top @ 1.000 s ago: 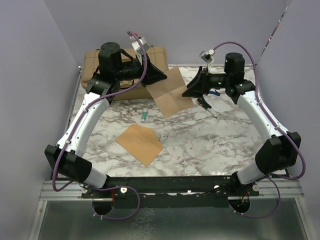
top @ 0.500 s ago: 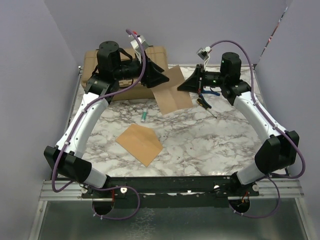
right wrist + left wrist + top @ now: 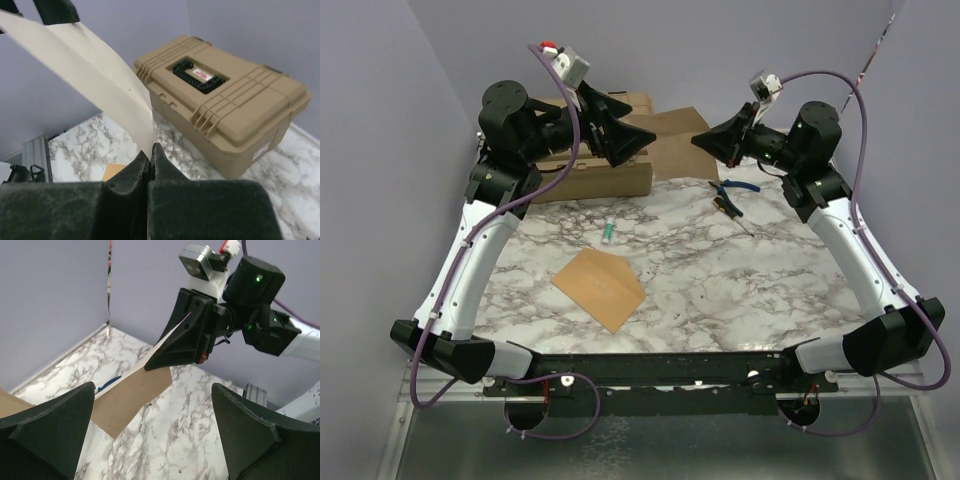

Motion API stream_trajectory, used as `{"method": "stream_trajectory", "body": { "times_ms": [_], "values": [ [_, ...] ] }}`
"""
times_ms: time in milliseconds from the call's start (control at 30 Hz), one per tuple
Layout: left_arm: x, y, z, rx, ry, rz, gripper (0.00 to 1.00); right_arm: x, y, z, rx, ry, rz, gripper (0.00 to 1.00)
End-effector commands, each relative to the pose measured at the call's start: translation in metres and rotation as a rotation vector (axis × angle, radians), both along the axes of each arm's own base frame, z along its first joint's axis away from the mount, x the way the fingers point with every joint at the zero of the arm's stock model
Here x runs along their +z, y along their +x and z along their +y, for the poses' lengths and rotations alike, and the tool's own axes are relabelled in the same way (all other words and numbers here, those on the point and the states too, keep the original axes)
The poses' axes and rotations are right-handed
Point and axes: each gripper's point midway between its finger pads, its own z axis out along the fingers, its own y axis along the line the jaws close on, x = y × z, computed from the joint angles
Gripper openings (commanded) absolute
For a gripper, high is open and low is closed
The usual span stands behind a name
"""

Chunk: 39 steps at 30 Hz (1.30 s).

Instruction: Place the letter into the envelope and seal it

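The letter (image 3: 675, 150), a pale tan sheet, hangs in the air at the back of the table. My right gripper (image 3: 700, 142) is shut on its right corner. In the right wrist view the letter (image 3: 100, 75) rises up and to the left from the closed right gripper (image 3: 151, 150). My left gripper (image 3: 635, 138) is open just left of the sheet and holds nothing. In the left wrist view the letter (image 3: 132, 395) hangs ahead of the wide-apart fingers (image 3: 50, 425). The orange-brown envelope (image 3: 600, 287) lies flat on the marble near the front left.
A tan hard case (image 3: 610, 178) stands at the back left, under the left gripper; the right wrist camera also sees the case (image 3: 225, 100). A small green-white tube (image 3: 608, 232) lies mid-table. Blue-handled pliers (image 3: 735, 187) and a screwdriver (image 3: 730, 210) lie back right. Purple walls enclose three sides.
My left gripper has opened and let go of the letter. My right gripper has shut on the letter's corner. Both arms have risen, and the sheet has gone up and back with the right one.
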Motion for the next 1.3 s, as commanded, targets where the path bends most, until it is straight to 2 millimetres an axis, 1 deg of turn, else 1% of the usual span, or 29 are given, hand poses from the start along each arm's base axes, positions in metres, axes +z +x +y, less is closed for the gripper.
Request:
{"method": "stream_trajectory", "body": {
  "times_ms": [0,67,133,167,267,333,367,433,567,633,700,767,833,867,933,1033,1100,1167,1267],
  "values": [
    [0.037,-0.001,-0.002,0.002,-0.131,0.001,0.99,0.042,-0.011,-0.006,-0.008,0.007,-0.23,0.0],
    [0.038,0.004,-0.001,0.026,-0.148,0.013,0.99,0.051,-0.015,-0.007,-0.001,0.016,-0.271,0.0],
    [0.045,0.002,0.001,0.035,-0.162,-0.009,0.99,0.056,-0.012,-0.01,-0.03,0.016,-0.295,0.0],
    [0.051,-0.002,0.002,0.026,-0.167,-0.032,0.99,0.057,-0.006,-0.013,-0.063,0.012,-0.3,0.0],
    [0.066,-0.018,0.005,-0.004,-0.188,-0.119,0.99,0.059,0.02,-0.026,-0.215,0.017,-0.288,0.0],
    [0.069,-0.021,0.007,0.002,-0.204,-0.153,0.99,0.064,0.029,-0.032,-0.271,0.025,-0.293,0.0],
    [0.069,-0.02,0.009,0.014,-0.21,-0.159,0.99,0.067,0.03,-0.033,-0.278,0.032,-0.304,0.0],
    [0.064,-0.012,0.009,0.04,-0.215,-0.147,0.99,0.074,0.028,-0.032,-0.268,0.043,-0.341,0.0],
    [0.049,0.013,0.005,0.084,-0.239,-0.049,0.99,0.086,0.009,-0.022,-0.167,0.042,-0.41,0.0],
    [0.044,0.03,0.002,0.11,-0.269,0.038,0.99,0.087,0.0,-0.016,-0.108,0.048,-0.419,0.0],
    [0.042,0.045,-0.002,0.128,-0.291,0.111,0.99,0.085,-0.004,-0.012,-0.069,0.044,-0.419,0.0],
    [0.046,0.049,-0.004,0.118,-0.301,0.122,0.99,0.081,0.001,-0.012,-0.081,0.039,-0.414,0.0],
    [0.051,0.049,-0.004,0.118,-0.305,0.096,0.99,0.077,0.006,-0.014,-0.102,0.028,-0.415,0.0],
    [0.051,0.051,-0.003,0.128,-0.303,0.087,0.99,0.077,0.005,-0.013,-0.095,0.024,-0.424,0.0],
    [0.043,0.059,-0.002,0.155,-0.295,0.099,0.99,0.078,0.001,-0.011,-0.067,0.021,-0.439,0.0],
    [0.024,0.063,-0.012,0.1,-0.252,0.135,0.99,0.083,-0.006,-0.007,-0.025,0.024,-0.45,0.0],
    [0.01,0.06,-0.021,0.025,-0.209,0.156,0.99,0.091,-0.013,-0.005,0.008,0.036,-0.447,0.0],
    [-0.001,0.053,-0.028,-0.057,-0.168,0.164,0.99,0.098,-0.02,-0.002,0.046,0.05,-0.432,0.0],
    [-0.013,0.04,-0.029,-0.161,-0.109,0.142,0.99,0.11,-0.027,0.001,0.085,0.065,-0.408,0.0]
  ]
}}
